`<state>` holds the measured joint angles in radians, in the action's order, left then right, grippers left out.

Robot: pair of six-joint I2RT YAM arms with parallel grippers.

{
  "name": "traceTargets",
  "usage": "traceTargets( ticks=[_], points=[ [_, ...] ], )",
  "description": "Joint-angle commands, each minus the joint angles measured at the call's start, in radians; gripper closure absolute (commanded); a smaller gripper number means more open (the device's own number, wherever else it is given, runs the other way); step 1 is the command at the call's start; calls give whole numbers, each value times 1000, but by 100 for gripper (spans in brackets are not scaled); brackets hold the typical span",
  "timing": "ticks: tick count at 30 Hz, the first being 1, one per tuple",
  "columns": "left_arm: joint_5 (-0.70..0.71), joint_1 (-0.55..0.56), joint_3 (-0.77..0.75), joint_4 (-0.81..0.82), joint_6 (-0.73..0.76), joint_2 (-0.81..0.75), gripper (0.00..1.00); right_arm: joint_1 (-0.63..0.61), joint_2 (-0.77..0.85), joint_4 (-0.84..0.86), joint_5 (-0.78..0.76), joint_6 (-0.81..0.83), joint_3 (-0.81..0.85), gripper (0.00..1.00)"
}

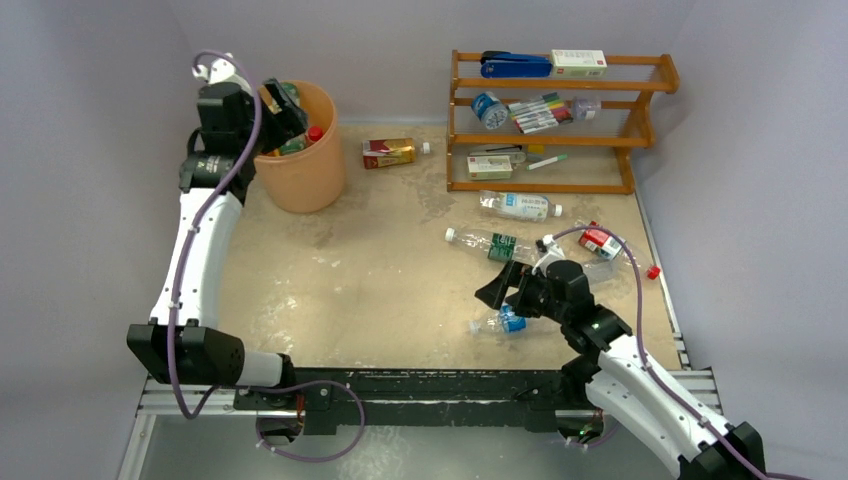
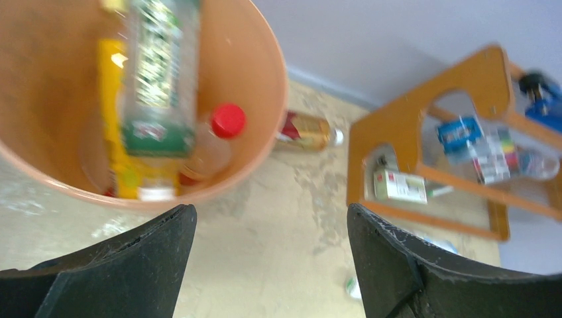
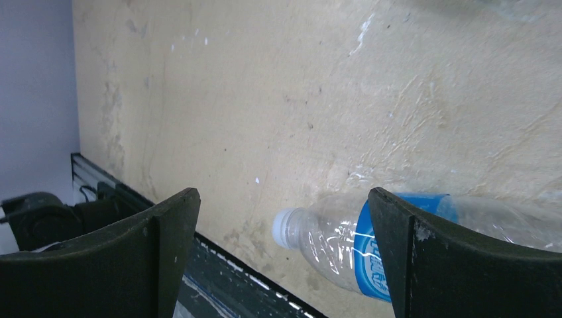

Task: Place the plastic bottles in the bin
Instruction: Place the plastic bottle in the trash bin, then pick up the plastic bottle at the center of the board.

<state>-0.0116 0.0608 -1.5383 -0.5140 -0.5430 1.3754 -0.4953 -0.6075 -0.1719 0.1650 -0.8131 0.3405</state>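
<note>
Blue-label bottle point(image 3: 344, 248): lies flat on the table point(image 3: 265, 99), long axis left to right across the right wrist view, white cap toward the frame's left; clear dented walls with a blue band; in the top view point(image 1: 503, 322) it sits lower right of centre
Right gripper point(image 3: 283, 199): jaws spread wide with nothing between them, poised over the bottle's cap end; the labelled part runs behind the right-hand finger
Bin point(image 1: 305, 185): upright at the upper left of the top view, peach-orange, tapered, mouth open
Inside the bin: a green-label bottle point(image 2: 159, 79), blurred, lying lengthwise top to bottom in the left wrist view; a yellow bottle point(image 2: 112, 146) beside it; a red-capped bottle point(image 2: 222, 132), cap toward the frame's upper right
Left gripper point(image 2: 272, 218): jaws wide apart and empty, above the bin's rim
Red-and-gold bottle point(image 1: 388, 152): flat on the table just right of the bin, axis left to right, white cap toward the wooden rack point(image 1: 560, 125)
White-label bottle point(image 1: 518, 206): lying below the rack, cap to the right
Green-banded bottle point(image 1: 490, 243): lying just above the right gripper, cap to the left
Red-label bottle point(image 1: 600, 240): near the table's right edge, partly behind a cable
Edges: a black rail point(image 3: 219, 265) runs along the near table edge, close to the blue-label bottle's cap
Open room: a broad stretch of tan tabletop lies between the bin and the right-hand bottles
</note>
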Motion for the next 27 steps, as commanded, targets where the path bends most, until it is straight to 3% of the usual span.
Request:
traceTargets(
  ticks=[1,13,20,27],
  points=[
    [28,162,101,51,-21,-46,16,2,87,-57,-93,-55,92,0],
    [39,325,400,143,-53,-155,16,2,56,-490,-276,-316,265,0],
    [23,344,479,181,-61,-194,16,2,-145,-708,-371,-522,350,0],
    [12,352,513,192,-61,-217,16,1,-281,-747,-398,-651,369,0]
  ],
)
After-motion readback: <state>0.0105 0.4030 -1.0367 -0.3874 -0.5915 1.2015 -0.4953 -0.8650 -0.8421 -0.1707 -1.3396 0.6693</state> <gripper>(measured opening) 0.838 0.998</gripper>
